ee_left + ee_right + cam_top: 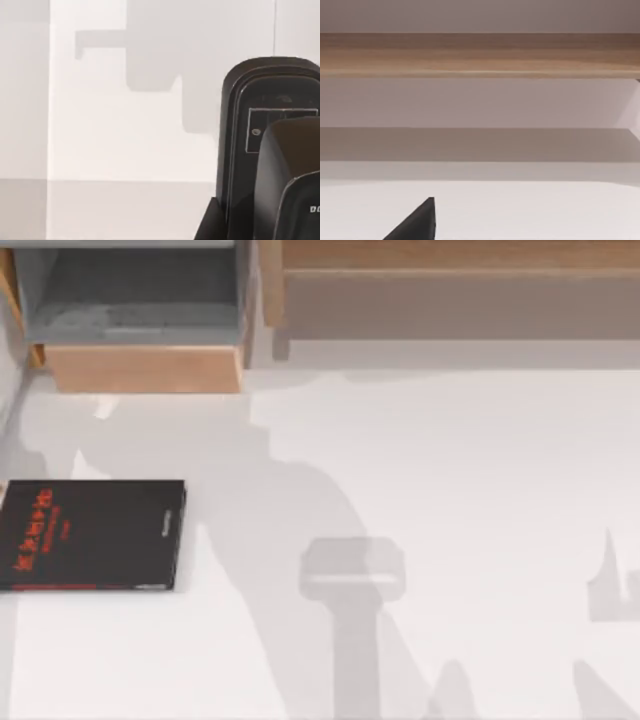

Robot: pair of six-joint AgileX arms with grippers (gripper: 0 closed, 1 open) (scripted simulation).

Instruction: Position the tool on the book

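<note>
1. Left gripper point(272, 150): in the left wrist view I see a black rounded housing with an inset rectangular panel, cut off by the picture's edge. It sits above a bare white table point(125, 140). I cannot tell whether this gripper is open or closed, and I see nothing held by it or touching it.

2. Right gripper point(420, 220): in the right wrist view I see only a black wedge-shaped tip, cut off by the picture's edge, over the white surface. I cannot tell whether it is open or closed. It faces a wooden shelf point(480, 55) with a shaded recess under its board.

3. The book point(90, 533): it lies flat on the table point(450, 490) at the far left side in the top view. The cover is black, with red lettering along its left edge and a thin dark edge with red and pale marks along its near side. The frame border cuts off its left corner. Nothing rests on the cover.

4. Containers: a wooden box point(140, 368) stands at the back left, well apart from the book. Its grey interior is shaded and cropped by the upper border, so I cannot make out any contents. The shelf runs along the back right.

5. Grey arm shadows point(350, 570) fall across the middle of the table.
</note>
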